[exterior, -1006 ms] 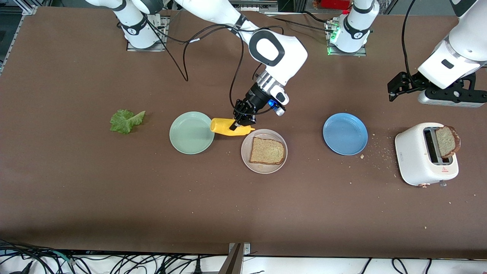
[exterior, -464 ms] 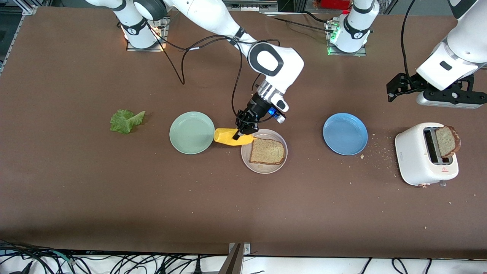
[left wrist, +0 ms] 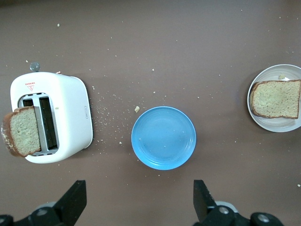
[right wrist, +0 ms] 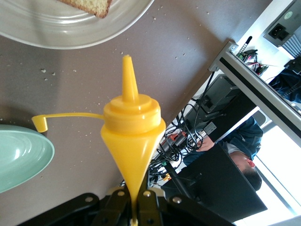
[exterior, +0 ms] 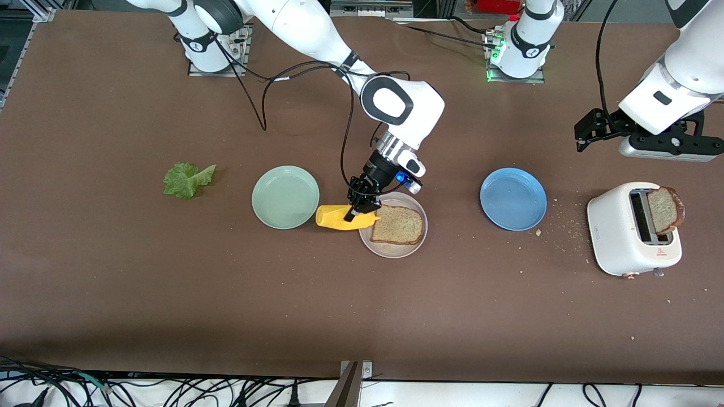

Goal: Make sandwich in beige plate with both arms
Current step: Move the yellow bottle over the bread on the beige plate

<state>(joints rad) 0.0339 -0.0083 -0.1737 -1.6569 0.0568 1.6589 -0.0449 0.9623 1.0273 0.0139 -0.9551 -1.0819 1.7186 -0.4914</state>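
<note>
ok so the right gripper (exterior: 362, 206) is clamped tight on the yellow squeeze bottle (exterior: 339, 217), holding it on its side w/ the nozzle pointing at the beige plate (exterior: 396, 249). The bottle hangs over the gap between the mint-green plate (exterior: 284, 196) and the beige one, nozzle tip past the beige plate's rim, over the bread's edge. In the right wrist view the bottle (right wrist: 130, 136) looks pinched thin where the jaws grab it, cap flipped off and dangling on its strap.

Beige plate sits about mid-table and has one slice of bread (exterior: 397, 225) lying flat on it, nothing else on top. Lettuce leaf (exterior: 186, 180) is lying on the table toward the right arm's end, well apart from the plates. Second slice (exterior: 665, 210) is sticking up out of the white toaster (exterior: 630, 229) toward the left arm's end, tilted, w/ crumbs scattered around it.

Left gripper (exterior: 588, 129) is hanging in the air above the table btwn the blue plate (exterior: 513, 198) and the toaster, fingers (left wrist: 75, 200) spread wide, holding nothing. That arm is just waiting. Its wrist cam looks straight down on the blue plate, toaster and a bit of the beige plate. Blue and mint plates both have nothing on them afaict.
</note>
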